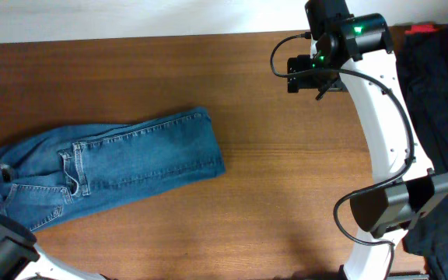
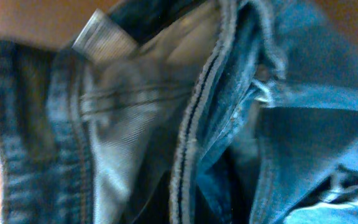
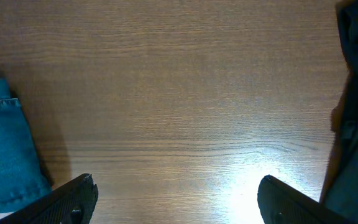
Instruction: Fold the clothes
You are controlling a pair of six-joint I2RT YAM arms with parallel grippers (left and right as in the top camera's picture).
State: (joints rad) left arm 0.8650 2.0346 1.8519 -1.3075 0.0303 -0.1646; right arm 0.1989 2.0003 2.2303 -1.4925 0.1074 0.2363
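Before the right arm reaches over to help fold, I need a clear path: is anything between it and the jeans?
Nothing visible: only bare table lies between the open right gripper and the jeans hem. The dark clothing lies on its other side.

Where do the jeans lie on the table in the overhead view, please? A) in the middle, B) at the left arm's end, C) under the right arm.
B: the jeans stretch in from the left edge, with bare table between their hem and the right arm.
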